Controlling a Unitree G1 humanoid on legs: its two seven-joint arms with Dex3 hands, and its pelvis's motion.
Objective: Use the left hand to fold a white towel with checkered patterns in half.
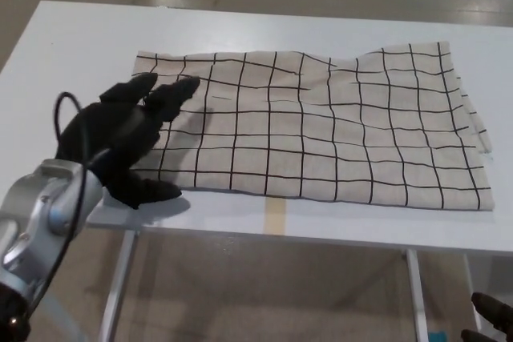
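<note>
The cream-white cloth towel with a black checked grid (313, 130) lies spread flat across the white rectangular table (80, 46). The black left hand (128, 142) hovers at the towel's left edge — released, fingers (172, 94) spread over the cloth, grasping nothing.

What you can't really make out here

The left hand (128, 138) covers the towel's (321, 130) near-left corner, though it's held clear of the cloth. The surface (80, 46) runs off both side edges. Bottom right, a dark bit (490, 316), maybe the right hand, is cropped too hard to read.
</note>
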